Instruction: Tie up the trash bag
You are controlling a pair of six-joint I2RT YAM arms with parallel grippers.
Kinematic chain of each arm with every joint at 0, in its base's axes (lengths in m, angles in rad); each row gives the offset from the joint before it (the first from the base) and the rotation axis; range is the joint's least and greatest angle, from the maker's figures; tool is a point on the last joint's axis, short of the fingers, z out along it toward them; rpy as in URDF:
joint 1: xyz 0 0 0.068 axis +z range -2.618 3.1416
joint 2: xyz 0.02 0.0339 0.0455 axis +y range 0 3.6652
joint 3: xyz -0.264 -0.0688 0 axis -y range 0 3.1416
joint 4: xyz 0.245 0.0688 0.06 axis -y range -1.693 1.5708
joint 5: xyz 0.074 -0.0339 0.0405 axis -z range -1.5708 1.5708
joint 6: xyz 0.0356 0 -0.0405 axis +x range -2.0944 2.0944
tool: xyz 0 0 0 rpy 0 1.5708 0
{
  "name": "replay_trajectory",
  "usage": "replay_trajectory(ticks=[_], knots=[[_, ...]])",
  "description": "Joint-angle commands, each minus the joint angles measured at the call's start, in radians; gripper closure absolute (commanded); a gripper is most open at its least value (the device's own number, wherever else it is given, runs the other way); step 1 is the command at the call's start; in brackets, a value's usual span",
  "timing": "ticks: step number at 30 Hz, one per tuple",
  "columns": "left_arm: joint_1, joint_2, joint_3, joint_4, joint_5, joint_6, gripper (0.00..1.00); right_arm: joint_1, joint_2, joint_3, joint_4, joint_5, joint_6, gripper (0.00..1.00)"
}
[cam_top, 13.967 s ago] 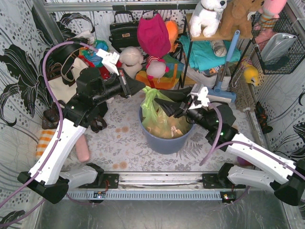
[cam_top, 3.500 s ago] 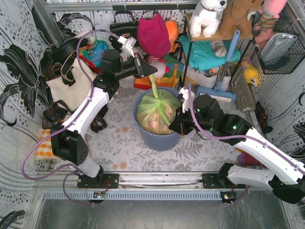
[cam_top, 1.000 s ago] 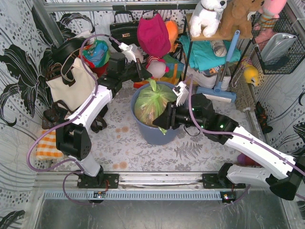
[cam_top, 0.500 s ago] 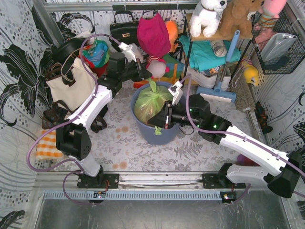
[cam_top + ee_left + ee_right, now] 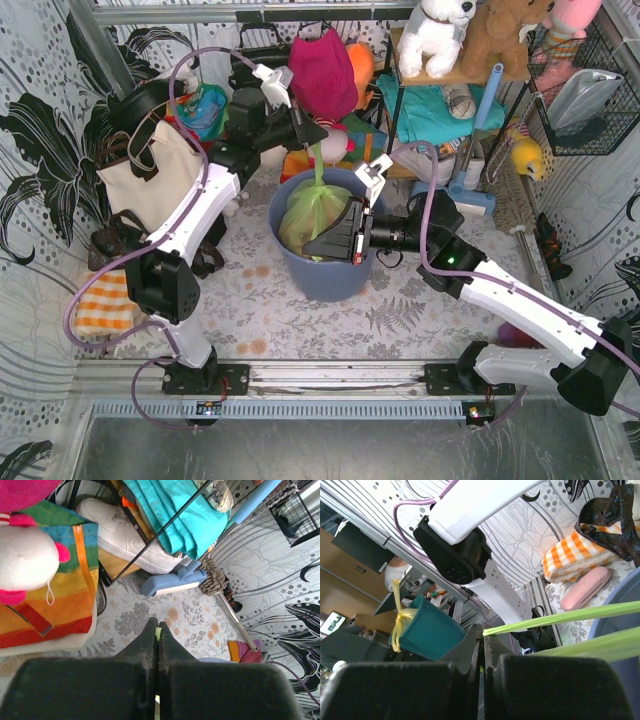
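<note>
Thin translucent lime-green plastic trash bag (image 5: pixel 308 212) sits inside the blue-grey round plastic bin (image 5: pixel 300 280), mid-table, tan-brown scraps showing through its skin.

Your left gripper (image 5: pixel 318 135) hangs above the bin's far rim, beyond the bag body. Its jaws are pressed together, and the left wrist view shows a sliver of green plastic pinched in the seam between the black fingers (image 5: pixel 145 645). From that tip a thin twisted green strand (image 5: pixel 318 172) runs straight down to the top of the bag, pulled taut. So the bag lies directly below and a little nearer than this gripper, joined to it by the strand.

Your right gripper (image 5: pixel 308 240) reaches in from the right, lying low across the bin's mouth, tips pointing left over the near-left part of the bag. Jaws are together. In the right wrist view a flat green strip (image 5: pixel 560 617) comes out from between the fingertips and stretches away tight to the right; a second, wider green band runs below it. The bag body lies under and just behind this gripper.

A cream tote bag with black straps (image 5: pixel 150 185) stands well to the left of the bin.
</note>
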Motion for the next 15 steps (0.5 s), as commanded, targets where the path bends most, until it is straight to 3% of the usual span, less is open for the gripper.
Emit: replay_trajectory(ticks=[1,5,10,15], knots=[[0.029,0.069,0.073,0.060,-0.075,0.023,1.00,0.016,-0.044,0.039,0.095,-0.181,-0.011,1.00],[0.032,0.099,0.032,0.072,-0.086,0.022,1.00,0.016,-0.087,-0.129,0.131,-0.220,0.033,1.00],[0.037,0.125,-0.057,0.056,-0.151,0.035,1.00,0.015,-0.085,-0.374,0.409,-0.300,0.232,1.00],[0.063,0.152,-0.038,-0.002,-0.222,0.038,1.00,0.016,-0.091,-0.330,0.416,-0.356,0.245,1.00]])
